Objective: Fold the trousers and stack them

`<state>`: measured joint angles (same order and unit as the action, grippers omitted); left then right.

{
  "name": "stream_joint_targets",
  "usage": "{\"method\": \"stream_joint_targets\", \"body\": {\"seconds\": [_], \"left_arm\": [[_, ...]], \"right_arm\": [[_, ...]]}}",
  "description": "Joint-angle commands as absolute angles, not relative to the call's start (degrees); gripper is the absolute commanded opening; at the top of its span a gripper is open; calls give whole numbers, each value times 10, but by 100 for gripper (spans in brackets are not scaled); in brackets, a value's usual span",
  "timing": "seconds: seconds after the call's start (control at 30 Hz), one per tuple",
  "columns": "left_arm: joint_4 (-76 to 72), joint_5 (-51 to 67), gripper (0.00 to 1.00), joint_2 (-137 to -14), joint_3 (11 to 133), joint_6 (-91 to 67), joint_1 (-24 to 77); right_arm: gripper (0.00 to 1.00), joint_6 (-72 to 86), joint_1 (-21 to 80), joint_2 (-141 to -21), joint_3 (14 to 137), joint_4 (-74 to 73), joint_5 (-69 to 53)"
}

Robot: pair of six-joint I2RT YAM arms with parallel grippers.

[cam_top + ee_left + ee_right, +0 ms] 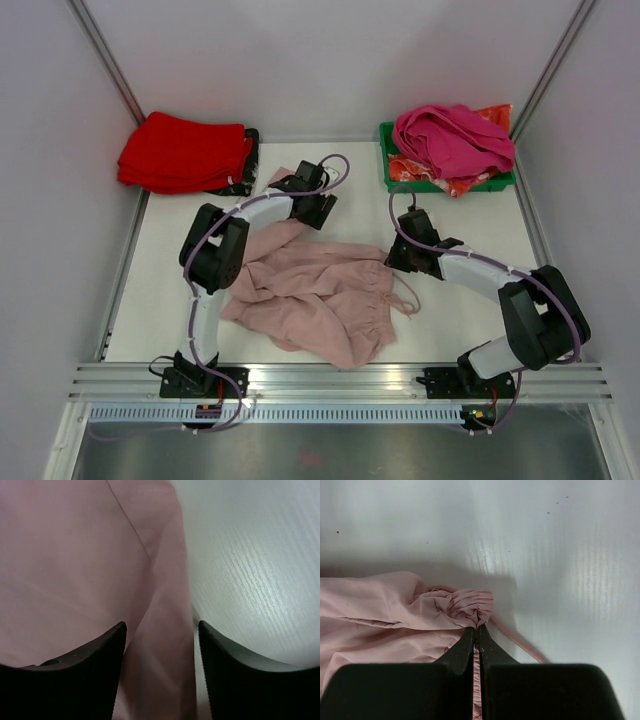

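A stack of vivid red folded garments point(185, 152) lies at the far left of the white table point(160, 290), and near it the left gripper point(161, 630) hangs with fingers apart over an edge of the pale dusty-pink thin-fabric trousers point(320, 290), which lie crumpled mid-table between the arms. The right gripper point(477, 627) is clamped on a gathered bunch at the trousers' right side, beside a pink drawstring cord point(520, 642). A green plastic bin point(385, 140) at the far right holds a bright magenta garment point(450, 135).

The left arm point(200, 318) and right arm point(478, 268) have white links, black joints, purple cables point(186, 305); the left end effector point(161, 630) has black wedge-shaped fingers point(85, 680).
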<state>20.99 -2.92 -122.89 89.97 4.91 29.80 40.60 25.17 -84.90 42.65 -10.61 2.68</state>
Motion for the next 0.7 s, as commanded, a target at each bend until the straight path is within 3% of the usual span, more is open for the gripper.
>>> {"method": "stream_joint_targets", "body": {"seconds": [0.0, 0.03, 0.07, 0.1, 0.13, 0.37, 0.47, 0.67], "left_arm": [[210, -61, 63, -1237, 928, 26, 303], [210, -71, 54, -1237, 928, 17, 301], [209, -80, 35, -1231, 926, 7, 300], [210, -88, 26, -1222, 924, -13, 292], [206, -83, 5, -1209, 919, -44, 287], [60, -32, 2, -919, 716, -118, 252], [27, -82, 2, -775, 639, -143, 246], [89, -286, 2, -552, 504, -285, 181]], "right_arm": [[0, 412, 236, -836, 426, -109, 37], [0, 410, 233, -837, 426, -110, 33], [0, 408, 229, -838, 429, -112, 32], [0, 408, 228, -838, 430, -113, 33], [0, 406, 225, -839, 432, -117, 32], [0, 393, 173, -823, 439, -124, 12], [0, 383, 139, -810, 445, -125, 2], [0, 354, 89, -792, 483, -154, 18]]}}
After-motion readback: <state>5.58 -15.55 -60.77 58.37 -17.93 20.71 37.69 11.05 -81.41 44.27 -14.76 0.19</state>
